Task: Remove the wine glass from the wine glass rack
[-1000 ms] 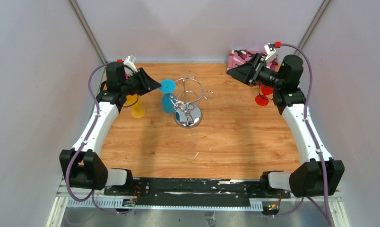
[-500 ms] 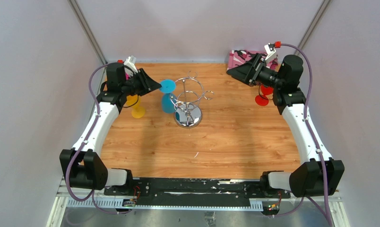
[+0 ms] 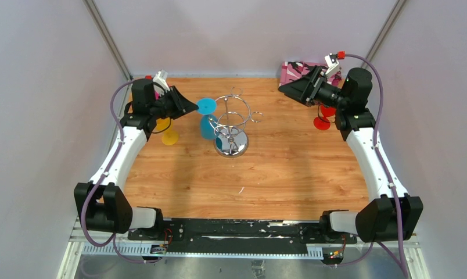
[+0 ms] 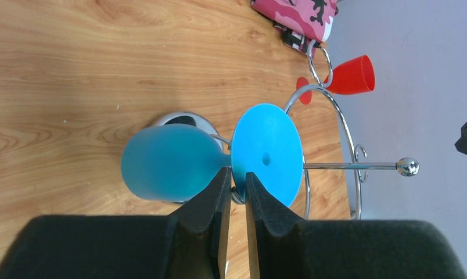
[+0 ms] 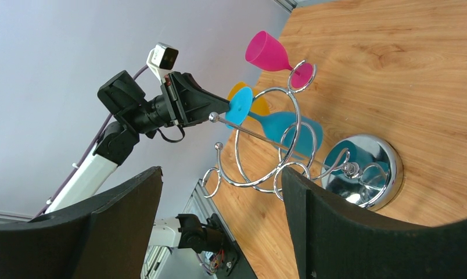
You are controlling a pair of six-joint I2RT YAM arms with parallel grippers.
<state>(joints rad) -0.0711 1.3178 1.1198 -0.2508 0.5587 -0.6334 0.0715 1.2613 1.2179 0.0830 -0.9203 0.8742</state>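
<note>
Pale lilac-grey walls close in a wood-grain counter (image 3: 289,174), and the wine glass rack (image 3: 231,145) stands near its middle on a round mirrored base, with a ball-tipped post and curled wire arms around a ring. A blue wine glass (image 4: 167,171) hangs upside down on the rack's left side. Its flat round foot is uppermost, its stem is caught in one of the wire curls and its frosted bowl points down beside the base, so the glass has not left the rack. The left claw (image 4: 237,174) reaches in level from the left, its two dark padded fingers (image 4: 211,203) clenched on the edge of the flat round foot. The right claw (image 5: 219,174) hangs high at the far right corner, well apart from the rack, with its jaws spread wide and nothing between them. Under it lies a pink camouflage-patterned pouch (image 3: 294,71) against the back wall. A red glass (image 3: 322,121) stands on the counter beneath the right arm and a yellow glass (image 3: 168,135) beneath the left arm. The right wrist view shows a magenta glass (image 5: 269,51) standing on the counter beyond the rack
</note>
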